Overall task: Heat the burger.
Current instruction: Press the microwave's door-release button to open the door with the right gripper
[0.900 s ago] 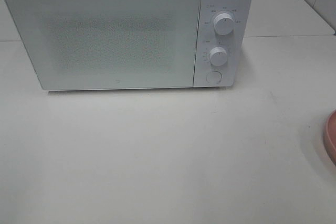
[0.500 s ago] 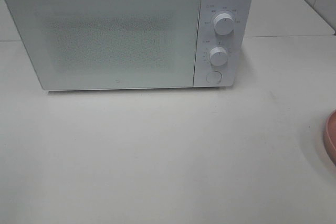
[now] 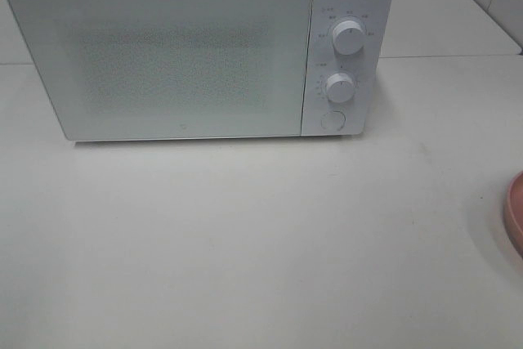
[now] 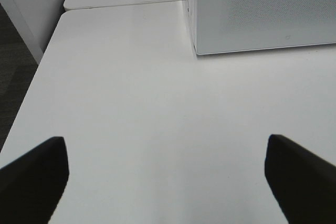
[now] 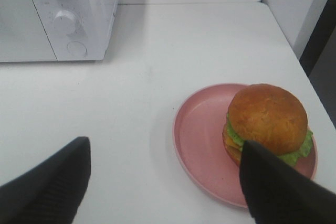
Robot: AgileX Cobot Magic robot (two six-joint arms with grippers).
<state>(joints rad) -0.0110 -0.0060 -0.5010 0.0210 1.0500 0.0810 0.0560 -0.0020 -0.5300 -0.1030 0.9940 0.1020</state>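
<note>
The burger (image 5: 268, 120) has a golden-brown bun, green lettuce and yellow cheese. It sits on a round pink plate (image 5: 202, 140), to the right of the microwave. Only the plate's edge (image 3: 515, 210) shows in the high view; the burger is out of that view. The white microwave (image 3: 196, 46) stands at the back with its door shut; it also shows in the right wrist view (image 5: 58, 14) and the left wrist view (image 4: 262, 11). My right gripper (image 5: 163, 192) is open and empty, just short of the plate. My left gripper (image 4: 165, 182) is open and empty over bare table.
The microwave has two white knobs (image 3: 349, 38) (image 3: 339, 87) and a round button (image 3: 333, 120) on its right panel. The white table (image 3: 245, 234) ends close to the right of the plate, and its left edge (image 4: 31, 93) shows in the left wrist view.
</note>
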